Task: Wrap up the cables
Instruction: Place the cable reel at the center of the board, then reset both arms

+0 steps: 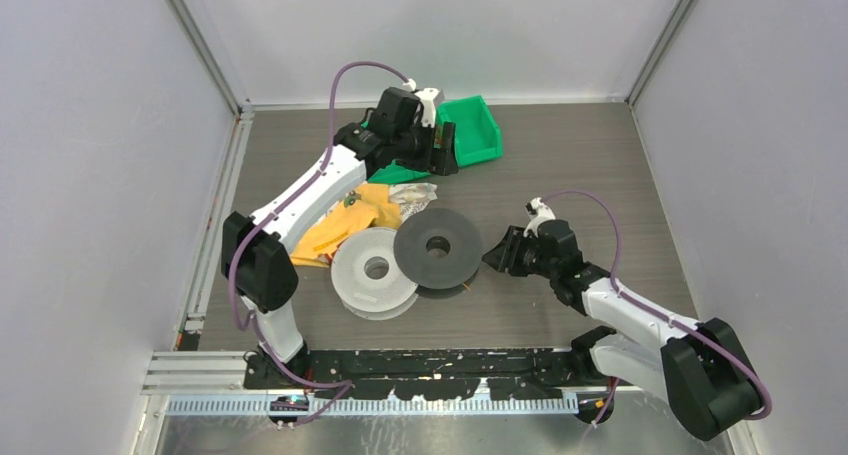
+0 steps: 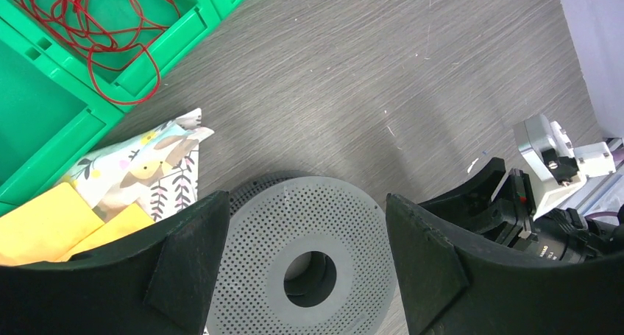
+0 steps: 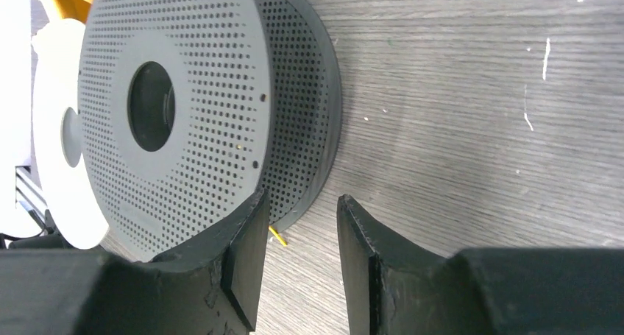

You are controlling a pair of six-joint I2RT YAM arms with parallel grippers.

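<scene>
A loose tangle of red cable (image 2: 96, 33) lies in the green bin (image 2: 44, 121). A short yellow cable end (image 3: 278, 235) pokes out from under the dark grey perforated spool (image 3: 176, 107) (image 1: 437, 247) (image 2: 309, 261). That spool leans on a pale translucent spool (image 1: 373, 272) (image 3: 59, 129). My left gripper (image 2: 305, 199) (image 1: 442, 150) is held up by the bin, wide open and empty, with the dark spool far below it. My right gripper (image 3: 302, 199) (image 1: 492, 255) is low on the table at the dark spool's right rim. It is open, with only bare table between its fingers and the yellow end beside the left finger.
The green bin (image 1: 475, 130) stands at the back centre. Yellow fabric (image 1: 345, 220) and a patterned pouch (image 2: 154, 166) (image 1: 410, 197) lie left of and behind the spools. Grey walls close in both sides. The right arm's wrist (image 2: 552, 166) shows at the right in the left wrist view.
</scene>
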